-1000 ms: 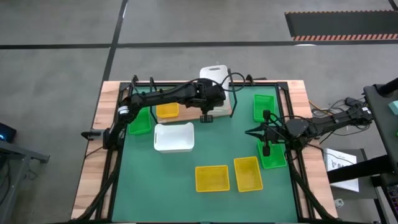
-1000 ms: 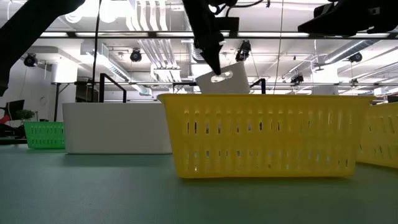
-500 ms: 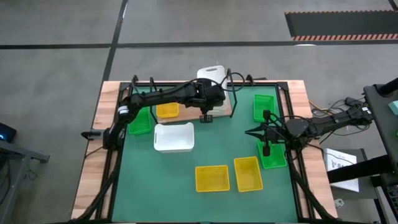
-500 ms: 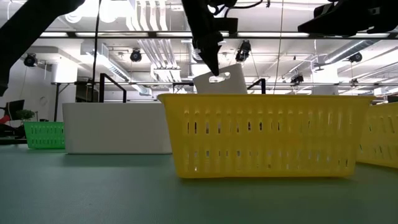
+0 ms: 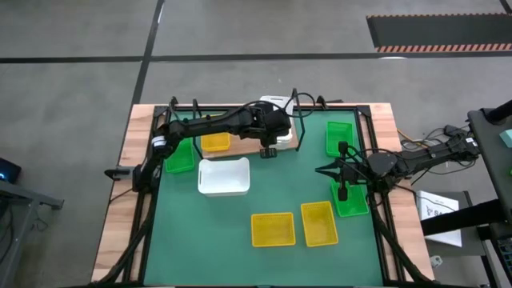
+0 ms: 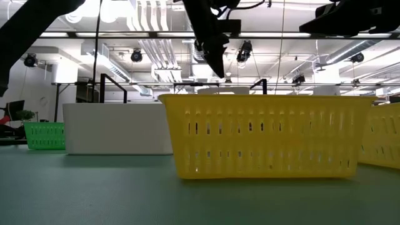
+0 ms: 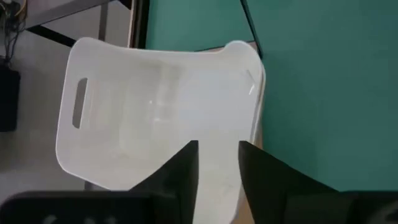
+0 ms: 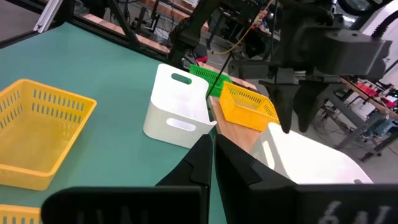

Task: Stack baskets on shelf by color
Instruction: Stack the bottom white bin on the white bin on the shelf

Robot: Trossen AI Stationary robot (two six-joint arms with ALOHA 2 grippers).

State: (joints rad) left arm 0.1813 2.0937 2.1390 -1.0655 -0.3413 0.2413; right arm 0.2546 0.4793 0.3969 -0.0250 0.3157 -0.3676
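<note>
— Nothing sits between the left gripper's [image 7: 217, 168] 2 fingers [image 7: 186, 171]; they are spread, with a clear gap, above the white basket.

— Gripping it?

— I judge not. The basket lies on the shelf [image 5: 292, 144], at its right end, directly under the fingers. Its long axis seems to run from the shelf's front edge to the back, with the far end overhanging the back edge.

— And beside it?

— 1 yellow basket [image 5: 214, 142] on the shelf's left part, apart from it.

— Which white one comes next?

— Probably the second white basket [image 5: 224, 177] on the green mat [image 5: 280, 192], just in front of the shelf and to the left of the gripper, long axis side to side. The left arm is clearly nearer.

— The right gripper [image 5: 342, 180]?

— Fingers pressed together, holding nothing, waiting over a green basket [image 5: 350, 202] at the mat's right edge, well apart from the shelf.
</note>
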